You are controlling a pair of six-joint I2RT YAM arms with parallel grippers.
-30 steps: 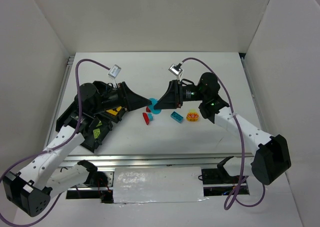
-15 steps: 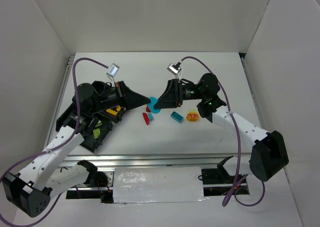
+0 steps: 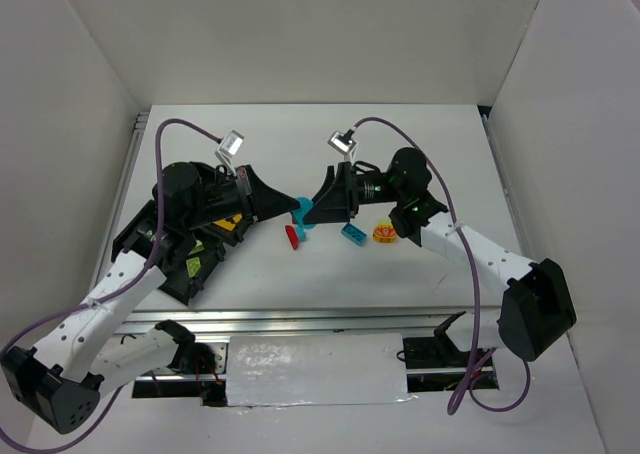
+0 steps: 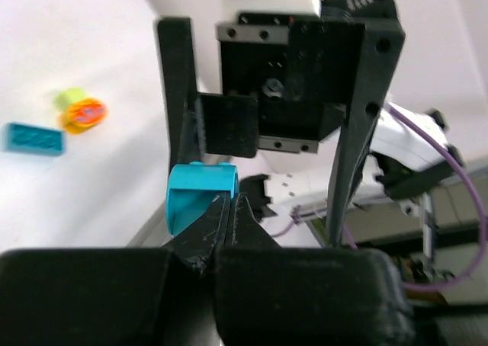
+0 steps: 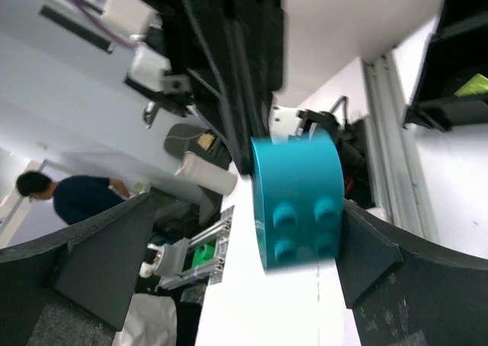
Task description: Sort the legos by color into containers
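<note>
Handover in midair, I'd say: left claw (image 4: 226, 207) pinching the cyan brick (image 4: 200, 193), right claw (image 5: 248, 205) spread wide around it, because the black tray (image 3: 135, 236) lies left on the tabletop (image 3: 420, 274).

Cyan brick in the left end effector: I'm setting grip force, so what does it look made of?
Cyan brick: apparently hard moulded plastic with a smooth, slightly glossy finish. Its crisp round studs, sharp edges and uniform colour suggest this.
</note>
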